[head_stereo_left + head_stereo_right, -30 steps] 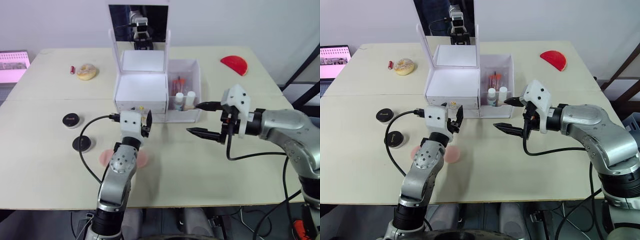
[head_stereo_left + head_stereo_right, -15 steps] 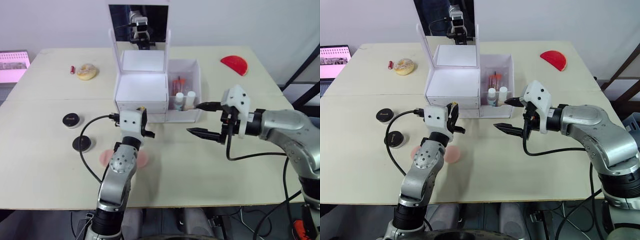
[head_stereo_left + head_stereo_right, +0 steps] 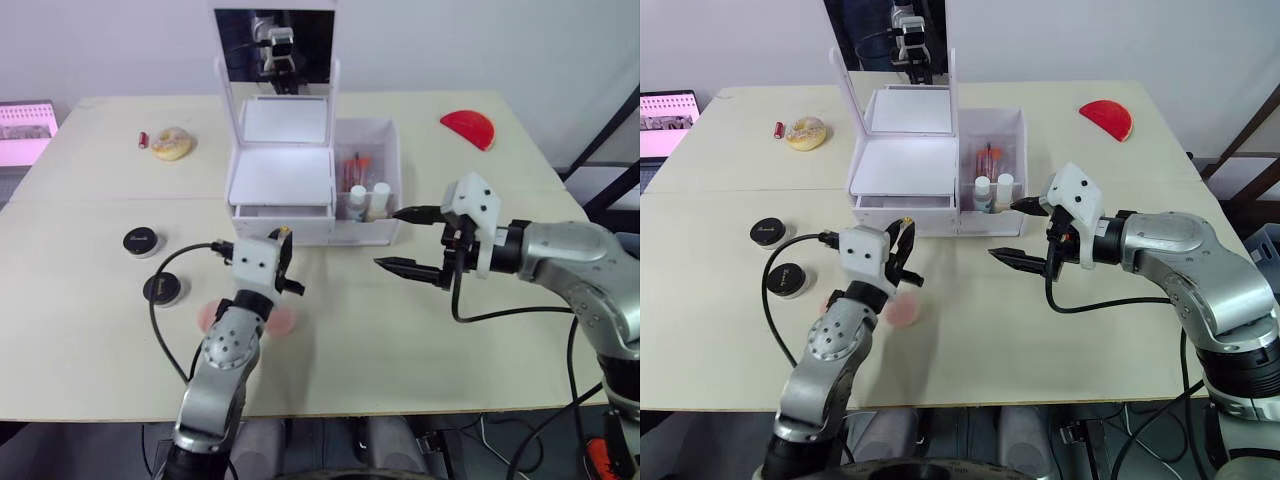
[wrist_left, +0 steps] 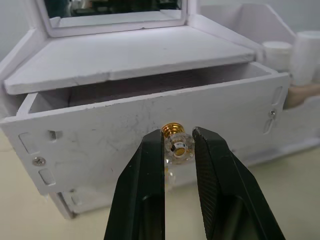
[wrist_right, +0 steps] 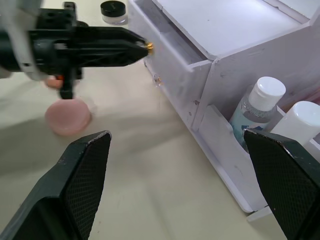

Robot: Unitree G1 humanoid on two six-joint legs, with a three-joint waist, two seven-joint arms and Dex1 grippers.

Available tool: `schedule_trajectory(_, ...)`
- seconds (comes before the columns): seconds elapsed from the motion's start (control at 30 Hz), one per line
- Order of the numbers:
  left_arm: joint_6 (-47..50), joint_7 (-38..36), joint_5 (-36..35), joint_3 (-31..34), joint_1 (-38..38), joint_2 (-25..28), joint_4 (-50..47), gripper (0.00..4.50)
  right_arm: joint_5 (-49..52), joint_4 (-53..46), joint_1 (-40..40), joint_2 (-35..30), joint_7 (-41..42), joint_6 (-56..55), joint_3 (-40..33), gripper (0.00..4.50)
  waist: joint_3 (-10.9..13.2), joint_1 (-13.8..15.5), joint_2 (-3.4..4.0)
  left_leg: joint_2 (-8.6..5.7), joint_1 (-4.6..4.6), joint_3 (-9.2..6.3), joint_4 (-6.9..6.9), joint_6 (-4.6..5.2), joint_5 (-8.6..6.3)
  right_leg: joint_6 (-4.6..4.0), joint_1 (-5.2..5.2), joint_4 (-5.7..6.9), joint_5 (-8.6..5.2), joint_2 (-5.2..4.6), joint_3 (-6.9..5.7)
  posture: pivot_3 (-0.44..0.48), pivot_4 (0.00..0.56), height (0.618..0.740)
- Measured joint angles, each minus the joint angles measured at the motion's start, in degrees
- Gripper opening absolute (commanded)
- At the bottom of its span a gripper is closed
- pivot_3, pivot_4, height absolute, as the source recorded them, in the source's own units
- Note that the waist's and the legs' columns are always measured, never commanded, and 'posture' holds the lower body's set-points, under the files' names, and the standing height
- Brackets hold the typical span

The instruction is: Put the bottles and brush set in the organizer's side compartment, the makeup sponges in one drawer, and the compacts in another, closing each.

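Compacts sit at my far left on the table [image 3: 80, 330]: one black compact [image 3: 143, 240] and a second compact [image 3: 163, 289] nearer me, well apart from the organizer. Behind them I see a laptop [image 3: 25, 128] at the edge, a small red item [image 3: 144, 139] and a doughnut-shaped thing [image 3: 171, 144]. Two pink makeup sponges [image 3: 902, 313] lie under my left arm, partly hidden by it. My left gripper [image 4: 177, 147] is clamped on the gold drawer knob [image 4: 175, 141], and the top drawer [image 4: 150, 130] stands pulled partly out of the white organizer [image 3: 283, 180], whose mirror lid [image 3: 275, 45] is upright. Just right of the drawers, the side compartment [image 3: 390, 150] already holds two white-capped bottles [image 5: 260, 102] and the brush set [image 3: 356, 168]. My right gripper [image 3: 408, 239] hovers in front of that compartment, fingers wide apart, holding nothing. A red half-round object [image 3: 468, 128] lies far right.
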Motion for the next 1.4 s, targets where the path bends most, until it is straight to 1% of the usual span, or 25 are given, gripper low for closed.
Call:
schedule_trajectory(0.1, -0.93, -3.24, -1.40, -0.10, 4.94, 3.63, -4.06, 0.30, -0.38, 0.12, -0.13, 0.00, 0.09, -0.08, 0.21, 4.50, 0.00, -0.09, 0.01, 0.00, -0.01, 0.04, -0.02, 0.00, 0.00, 0.08, 0.00, -0.06, -0.06, -0.03, 0.00, 0.000, 0.150, 0.739)
schedule_trajectory(0.3, -2.97, -6.87, -5.62, 0.24, 12.76, 6.99, -9.16, 0.30, -1.24, 1.44, -0.92, 0.01, 0.68, -0.71, 0.73, 4.50, 0.00, 0.12, 0.01, 0.00, -0.03, 0.02, -0.02, -0.01, 0.00, 0.18, 0.00, -0.09, -0.13, -0.06, 0.00, 0.000, 0.150, 0.739)
schedule_trajectory(0.53, -4.03, -8.41, -8.33, 1.86, 16.70, 8.89, -11.38, 0.30, -2.34, 2.49, -1.50, 0.02, 1.60, -1.49, 1.06, 4.50, 0.01, 0.00, 0.02, 0.00, -0.03, 0.03, -0.03, -0.01, 0.00, 0.19, -0.01, -0.09, -0.14, -0.06, -0.01, 0.000, 0.150, 0.739)
schedule_trajectory(0.7, -4.02, -8.41, -8.54, 1.83, 16.83, 8.91, -11.60, 0.30, -2.82, 2.52, -2.09, 0.29, 1.91, -1.89, 1.08, 4.50, 0.01, 0.05, 0.02, 0.00, -0.03, 0.03, -0.02, 0.00, 0.00, 0.19, -0.01, -0.09, -0.14, -0.06, -0.01, 0.000, 0.150, 0.739)
schedule_trajectory(0.77, -4.00, -8.41, -8.56, 1.83, 16.80, 8.89, -11.58, 1.34, -3.04, 2.57, -2.09, 0.72, 1.97, -1.90, 1.16, 4.50, 0.01, 0.04, 0.02, 0.00, -0.03, 0.03, -0.02, 0.00, 0.00, 0.19, -0.01, -0.09, -0.14, -0.06, -0.01, 0.000, 0.150, 0.739)
schedule_trajectory(0.8, -3.95, -8.81, -8.63, 1.46, 16.81, 8.98, -11.55, 1.72, -3.20, 2.64, -2.10, 0.78, 2.01, -1.91, 1.25, 4.50, 0.01, 0.03, 0.02, 0.00, -0.03, 0.03, -0.02, 0.00, 0.00, 0.19, 0.00, -0.09, -0.14, -0.06, -0.01, 0.000, 0.150, 0.739)
schedule_trajectory(0.93, -3.94, -9.50, -9.51, 0.44, 16.86, 9.03, -11.55, 3.90, -3.46, 3.15, -2.10, 0.83, 2.26, -1.93, 1.33, 4.50, 0.01, -0.09, 0.02, 0.01, -0.02, 0.03, -0.05, 0.00, -0.01, 0.19, -0.03, -0.08, -0.14, -0.06, -0.01, 0.000, 0.150, 0.739)
schedule_trajectory(0.97, -3.94, -9.64, -9.63, 0.47, 16.86, 9.10, -11.55, 4.35, -3.47, 3.28, -2.10, 0.83, 2.30, -1.95, 1.33, 4.50, 0.01, -0.10, 0.02, 0.01, -0.02, 0.03, -0.05, 0.00, 0.00, 0.19, -0.03, -0.08, -0.14, -0.05, -0.01, 0.000, 0.150, 0.739)
schedule_trajectory(1.0, -3.94, -9.85, -9.70, 0.48, 16.89, 9.21, -11.55, 4.46, -3.50, 3.44, -2.10, 0.83, 2.35, -1.95, 1.33, 4.50, 0.01, -0.14, 0.02, 0.02, -0.01, 0.03, -0.06, 0.00, 0.00, 0.18, -0.04, -0.08, -0.14, -0.04, -0.01, 0.000, 0.150, 0.739)
schedule_trajectory(1.07, -3.92, -10.15, -9.90, 0.61, 17.06, 9.81, -11.56, 4.46, -3.59, 3.54, -2.11, 0.83, 2.48, -1.95, 1.33, 4.50, 0.01, -0.16, 0.03, 0.03, 0.00, 0.04, -0.06, 0.00, 0.00, 0.18, -0.05, -0.07, -0.14, -0.04, -0.01, 0.000, 0.150, 0.739)
schedule_trajectory(1.2, -3.03, -11.24, -12.37, 3.07, 19.57, 11.54, -12.93, 4.46, -3.69, 3.57, -2.16, 0.83, 2.94, -1.98, 1.33, 4.50, 0.01, -0.16, 0.03, 0.04, -0.01, 0.05, -0.09, 0.00, -0.01, 0.18, -0.06, -0.08, -0.14, -0.04, -0.01, 0.000, 0.150, 0.739)
schedule_trajectory(1.33, -2.33, -14.18, -16.61, 6.21, 24.38, 14.88, -16.30, 4.46, -3.70, 3.61, -2.16, 0.76, 3.86, -2.53, 1.32, 4.50, 0.02, -0.15, 0.05, 0.04, -0.04, 0.07, -0.12, 0.00, -0.01, 0.18, -0.10, -0.11, -0.15, -0.05, -0.01, 0.000, 0.150, 0.739)
schedule_trajectory(1.4, -1.40, -16.64, -20.43, 9.88, 27.17, 17.55, -18.37, 4.46, -3.67, 3.63, -2.15, 0.64, 4.59, -2.96, 1.28, 4.50, 0.03, -0.15, 0.04, 0.07, -0.04, 0.06, -0.12, -0.01, -0.01, 0.17, -0.13, -0.10, -0.16, -0.04, -0.02, 0.000, 0.150, 0.739)
